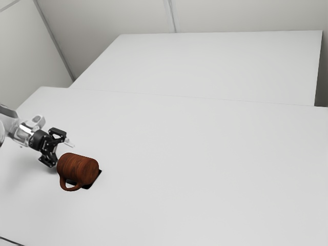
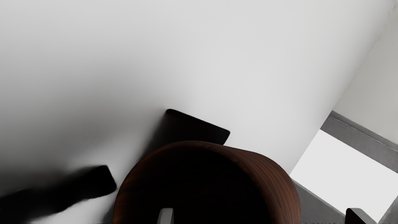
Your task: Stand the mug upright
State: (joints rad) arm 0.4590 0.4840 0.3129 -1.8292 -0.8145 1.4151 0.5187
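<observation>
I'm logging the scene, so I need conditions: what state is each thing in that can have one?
Mug: on its side, not upright, its mouth facing the gripper.
Gripper: open, its fingers wide apart and not closed on the mug.

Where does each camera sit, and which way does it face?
Exterior view: beside the arm, above the table, looking obliquely down across it; the arm and gripper enter from the exterior view's left.
Wrist view: on my hand, looking past the open fingertips into the mouth of the mug, with tabletop and its edge beyond; both fingertips show at the bottom edge.
Shared: mug, table, gripper.
</observation>
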